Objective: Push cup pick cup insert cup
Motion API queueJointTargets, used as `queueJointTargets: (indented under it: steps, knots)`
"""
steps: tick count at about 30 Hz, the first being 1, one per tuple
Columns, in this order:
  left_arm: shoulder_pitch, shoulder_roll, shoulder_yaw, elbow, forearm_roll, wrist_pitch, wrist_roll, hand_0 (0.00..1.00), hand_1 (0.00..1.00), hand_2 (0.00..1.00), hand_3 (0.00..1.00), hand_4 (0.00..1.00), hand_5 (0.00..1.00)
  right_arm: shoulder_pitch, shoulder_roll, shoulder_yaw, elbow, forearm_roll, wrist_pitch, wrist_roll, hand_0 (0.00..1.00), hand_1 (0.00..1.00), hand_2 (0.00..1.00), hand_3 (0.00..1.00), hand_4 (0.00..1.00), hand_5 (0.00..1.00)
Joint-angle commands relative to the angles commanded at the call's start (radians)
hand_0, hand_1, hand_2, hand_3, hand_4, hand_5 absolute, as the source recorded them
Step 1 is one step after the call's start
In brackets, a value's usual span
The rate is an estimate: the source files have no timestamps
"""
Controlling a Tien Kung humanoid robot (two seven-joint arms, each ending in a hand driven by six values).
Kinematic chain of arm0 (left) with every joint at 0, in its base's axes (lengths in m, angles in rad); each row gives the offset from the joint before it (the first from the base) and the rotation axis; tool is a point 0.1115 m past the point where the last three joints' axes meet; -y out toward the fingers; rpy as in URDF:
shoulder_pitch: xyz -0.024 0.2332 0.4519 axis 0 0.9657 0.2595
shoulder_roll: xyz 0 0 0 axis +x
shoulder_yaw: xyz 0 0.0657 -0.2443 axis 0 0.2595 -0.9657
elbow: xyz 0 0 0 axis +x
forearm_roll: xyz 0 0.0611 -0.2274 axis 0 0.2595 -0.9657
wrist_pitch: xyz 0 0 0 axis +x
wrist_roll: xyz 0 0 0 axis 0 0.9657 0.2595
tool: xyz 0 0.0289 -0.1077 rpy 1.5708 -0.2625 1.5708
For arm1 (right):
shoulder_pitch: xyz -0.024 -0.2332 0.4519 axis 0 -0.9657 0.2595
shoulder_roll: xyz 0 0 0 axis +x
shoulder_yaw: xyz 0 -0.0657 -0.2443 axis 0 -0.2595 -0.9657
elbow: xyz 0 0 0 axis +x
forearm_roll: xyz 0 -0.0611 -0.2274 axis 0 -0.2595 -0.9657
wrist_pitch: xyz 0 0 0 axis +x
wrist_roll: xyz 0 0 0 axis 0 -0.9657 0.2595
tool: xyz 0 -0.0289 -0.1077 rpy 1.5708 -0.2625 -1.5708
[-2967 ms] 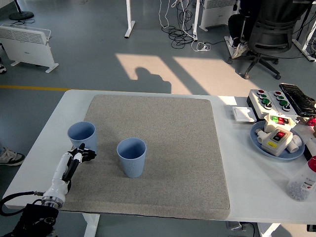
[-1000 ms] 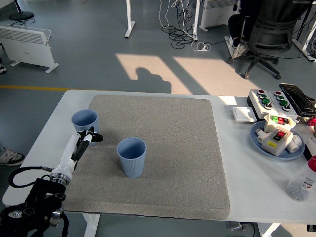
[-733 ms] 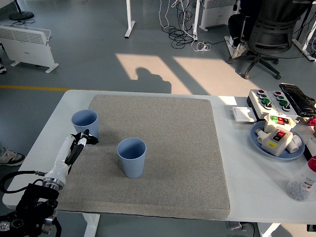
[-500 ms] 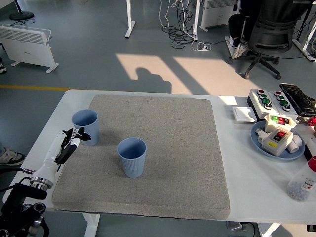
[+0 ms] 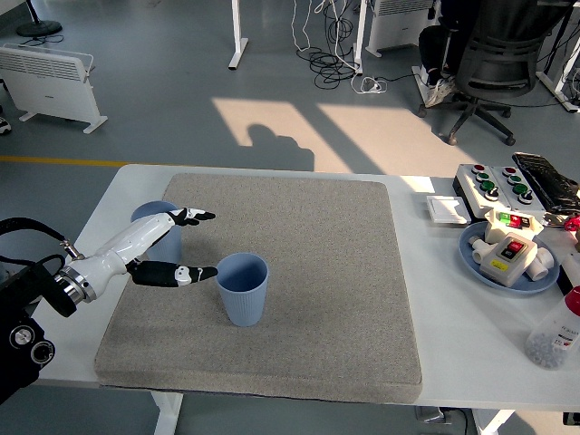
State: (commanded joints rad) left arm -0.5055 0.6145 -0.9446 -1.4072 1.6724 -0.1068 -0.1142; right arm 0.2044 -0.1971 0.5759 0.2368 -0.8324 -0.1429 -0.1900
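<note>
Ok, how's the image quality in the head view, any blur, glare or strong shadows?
Head view: sharp overall, with slight motion blur on the left robot hand; even light on the grey mat, with only a soft shadow beside the nearer blue cup; bright sun patches and a dark shadow on the floor; no glare on the white table.

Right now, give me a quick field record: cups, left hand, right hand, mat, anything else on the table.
near cup: blue cup, upright on the mat, mid-left
far cup: second blue cup, upright at the mat's left edge, mostly hidden by the arm
left hand: open, fingers spread, raised between the two cups, holding nothing
right hand: not in view
mat: grey mat
right side: button box, blue plate with parts
</note>
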Motion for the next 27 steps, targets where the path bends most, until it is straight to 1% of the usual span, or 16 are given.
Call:
queueJointTargets:
  steps: [1,2,4,6,7,8,10,11,12,14,16,17,19,20,26,27]
  knots:
    - [-0.024,0.008,0.022,-0.004,0.02,-0.028,0.009,0.897,0.911,0.986,0.989,0.916,0.384,-0.001,0.0,0.0,0.0,0.0,0.0,0.0,0.73,0.665,0.636,0.573,0.128,0.365]
    - [-0.036,0.011,0.032,-0.005,0.029,-0.043,0.013,0.969,0.974,0.998,0.998,0.932,0.299,-0.002,0.0,0.0,0.0,0.0,0.0,0.0,0.731,0.666,0.635,0.572,0.128,0.366]
    - [-0.076,0.021,0.071,-0.012,0.045,-0.085,0.027,0.969,0.974,0.998,0.998,0.932,0.299,-0.003,0.0,0.001,0.0,-0.001,0.0,-0.001,0.731,0.666,0.635,0.572,0.128,0.366]
    - [-0.108,0.025,0.102,-0.014,0.055,-0.114,0.036,0.969,0.974,0.998,0.998,0.932,0.299,-0.004,0.0,0.001,0.0,-0.002,0.0,-0.001,0.731,0.666,0.635,0.572,0.128,0.366]
    - [-0.137,0.027,0.13,-0.01,0.065,-0.13,0.042,0.969,0.974,0.998,0.998,0.932,0.299,-0.003,0.0,0.0,0.0,-0.001,0.0,-0.001,0.731,0.666,0.635,0.572,0.128,0.366]
    - [-0.151,0.027,0.142,-0.008,0.069,-0.134,0.044,0.998,0.985,0.998,0.998,0.927,0.29,-0.003,0.0,-0.001,0.0,0.0,0.0,0.0,0.73,0.665,0.635,0.572,0.128,0.366]
    - [-0.184,0.026,0.173,-0.001,0.072,-0.143,0.046,0.998,0.985,0.998,0.998,0.927,0.29,-0.003,0.0,-0.001,0.001,0.0,0.0,-0.001,0.73,0.665,0.635,0.572,0.128,0.366]
    - [-0.21,0.023,0.196,0.007,0.076,-0.155,0.048,0.998,0.985,0.998,0.998,0.927,0.29,-0.001,0.0,-0.002,0.001,0.001,0.001,-0.001,0.73,0.665,0.635,0.572,0.128,0.366]
    - [-0.221,0.023,0.205,0.009,0.077,-0.159,0.048,0.998,0.985,0.998,0.998,0.927,0.29,-0.001,-0.001,-0.003,0.001,0.001,0.001,-0.001,0.73,0.665,0.635,0.572,0.128,0.366]
    - [-0.253,0.014,0.231,0.025,0.081,-0.17,0.047,0.987,0.973,0.998,0.998,0.95,0.282,0.001,-0.001,-0.005,0.001,0.005,0.0,0.0,0.729,0.665,0.635,0.572,0.128,0.365]
    - [-0.287,0.005,0.26,0.043,0.083,-0.174,0.044,0.987,0.973,0.998,0.998,0.95,0.282,0.003,-0.001,-0.006,0.001,0.006,0.001,0.0,0.729,0.665,0.635,0.572,0.128,0.365]
    - [-0.292,0.004,0.264,0.046,0.083,-0.174,0.043,0.987,0.973,0.998,0.998,0.95,0.282,0.003,-0.001,-0.006,0.001,0.006,0.001,0.0,0.729,0.665,0.635,0.572,0.128,0.365]
    - [-0.319,-0.002,0.294,0.061,0.091,-0.176,0.041,0.987,0.973,0.998,0.998,0.95,0.282,0.003,-0.001,-0.005,0.001,0.004,0.001,-0.001,0.729,0.665,0.635,0.572,0.128,0.365]
    - [-0.337,-0.006,0.316,0.07,0.095,-0.178,0.04,0.941,0.932,0.998,0.986,0.87,0.156,0.003,-0.001,-0.004,0.001,0.003,0.002,-0.001,0.729,0.665,0.636,0.573,0.128,0.365]
    - [-0.401,-0.029,0.391,0.106,0.109,-0.197,0.036,0.941,0.932,0.998,0.986,0.87,0.156,0.004,-0.002,-0.002,0.001,-0.002,0.003,-0.002,0.729,0.665,0.636,0.573,0.128,0.365]
    - [-0.412,-0.036,0.405,0.114,0.109,-0.202,0.034,0.814,0.833,0.935,0.862,0.803,0.08,0.004,-0.003,-0.002,0.001,-0.002,0.003,-0.002,0.729,0.665,0.636,0.572,0.128,0.365]
